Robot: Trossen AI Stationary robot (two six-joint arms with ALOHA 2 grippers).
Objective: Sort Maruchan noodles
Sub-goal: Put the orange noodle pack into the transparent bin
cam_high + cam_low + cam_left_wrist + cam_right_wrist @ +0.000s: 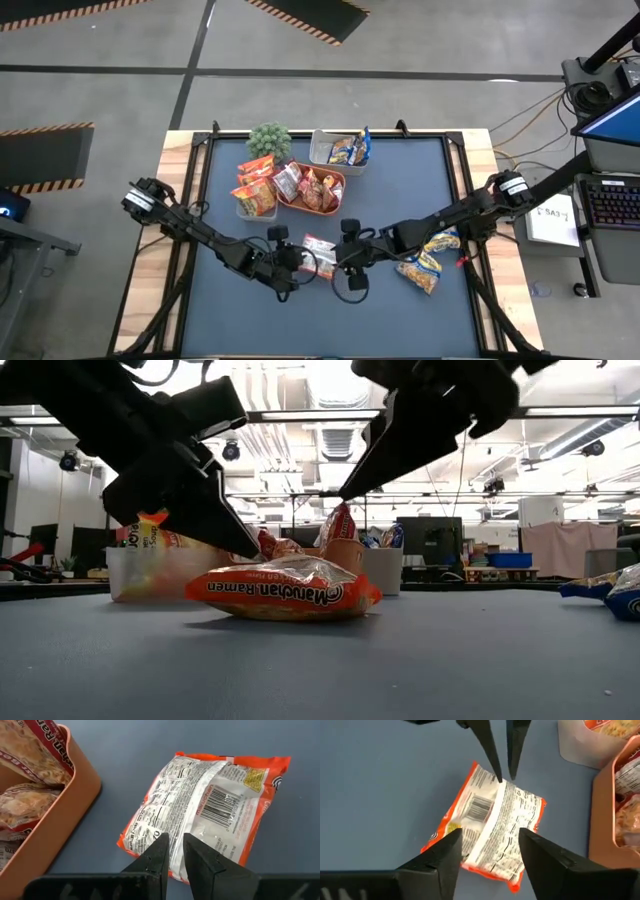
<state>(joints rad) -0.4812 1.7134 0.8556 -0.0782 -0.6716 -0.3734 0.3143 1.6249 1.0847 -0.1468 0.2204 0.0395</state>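
Observation:
An orange Maruchan noodle packet point(320, 250) lies flat on the blue mat mid-table, back side with barcode up point(205, 815). My left gripper point(173, 847) reaches it from the table's left, its fingers nearly together on the packet's wrapper. My right gripper point(490, 845) is open and hovers just above the same packet point(492, 825) from the right, one finger over each side, touching nothing. More orange packets point(256, 190) fill a clear tub, red ones point(312, 188) the orange tray, and blue-and-yellow ones point(348, 150) another clear tub. My left gripper pinches the wrapper on the packet's upper back face near one short end point(175, 837), only at the fingertips. The fingers point(496, 765) slant down from the table's left. The packet point(285, 592) stays flat on the mat.
A few loose blue-and-yellow packets point(430, 262) lie on the mat under my right arm, also at the low view's right edge point(610, 592). A small potted plant point(268, 140) stands by the far edge. The near half of the mat point(330, 320) is bare.

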